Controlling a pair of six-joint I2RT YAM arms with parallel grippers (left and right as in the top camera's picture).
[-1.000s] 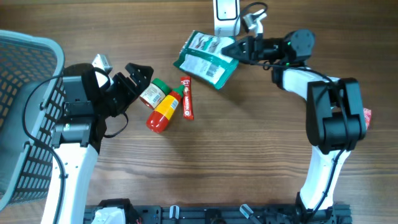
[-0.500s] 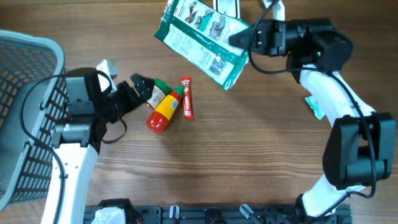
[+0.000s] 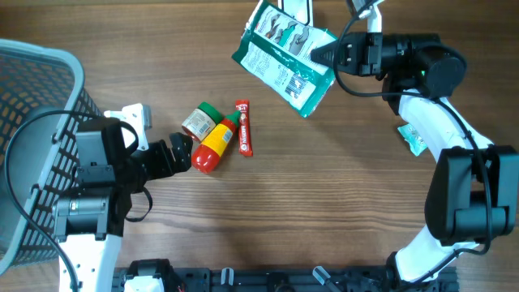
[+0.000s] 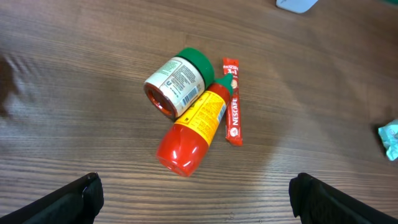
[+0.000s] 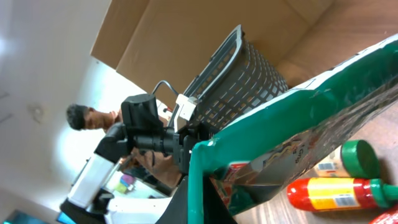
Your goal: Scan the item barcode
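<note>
1. The green pouch (image 3: 284, 57) is lifted off the desk (image 3: 324, 211). It hangs tilted over the far edge, with its printed face turned up toward the overhead camera.
2. The right jaws are clamped on the pouch's right-hand edge, and the rest of the pouch spreads away from them toward the left side of the desk.
3. In the right wrist view the pouch (image 5: 298, 124) fills the foreground, its green edge running out from between the jaws (the barcode can be made out in the overhead view).
4. The left jaws stand wide apart and hold nothing. They sit high over the desk, well apart from the pouch.
5. The left wrist view shows only the two dark tips at the bottom corners. Bare wood lies between them and the red and yellow sauce bottle (image 4: 196, 127) ahead.
6. From overhead, the left jaws are just beside the red base of that bottle (image 3: 215, 142).
7. A jar with a green lid (image 3: 200, 120) lies on its side against the bottle. A red coffee stick (image 3: 243, 127) lies just beside the bottle's capped end.
8. A small teal packet (image 3: 412, 136) lies on the desk's right side, apart from the cluster.
9. A grey mesh basket (image 3: 32, 122) stands at the left edge.
10. A white object (image 3: 302, 10) sits at the far edge, mostly hidden behind the pouch.
</note>
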